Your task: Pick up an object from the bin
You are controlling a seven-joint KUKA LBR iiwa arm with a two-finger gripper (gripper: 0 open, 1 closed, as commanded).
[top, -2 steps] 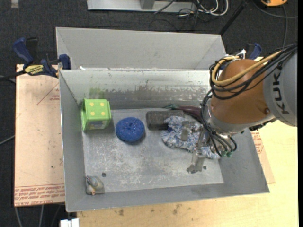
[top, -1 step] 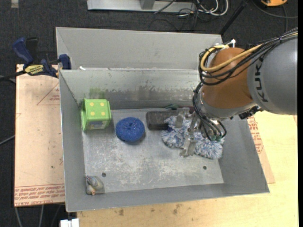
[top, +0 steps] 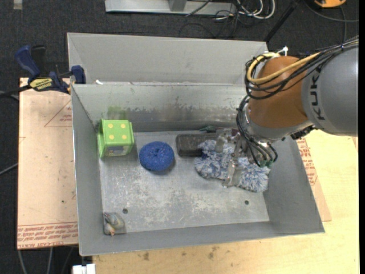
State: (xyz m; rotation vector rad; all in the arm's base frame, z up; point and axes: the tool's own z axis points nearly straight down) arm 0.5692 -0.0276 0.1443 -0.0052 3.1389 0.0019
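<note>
My gripper [top: 232, 173] reaches down into the right half of the bin, its metal fingers pressed into a crumpled blue-and-white cloth [top: 251, 178]. The cloth bunches around the fingers on both sides. A dark grey block [top: 188, 144] lies just left of the cloth, against its edge. A round blue scrubber [top: 157, 156] sits further left near the bin's middle.
A green die-like cube with yellow dots [top: 116, 137] stands at the back left. A small grey-brown lump [top: 113, 224] lies in the front left corner. The arm's orange cover and cables hang over the bin's back right.
</note>
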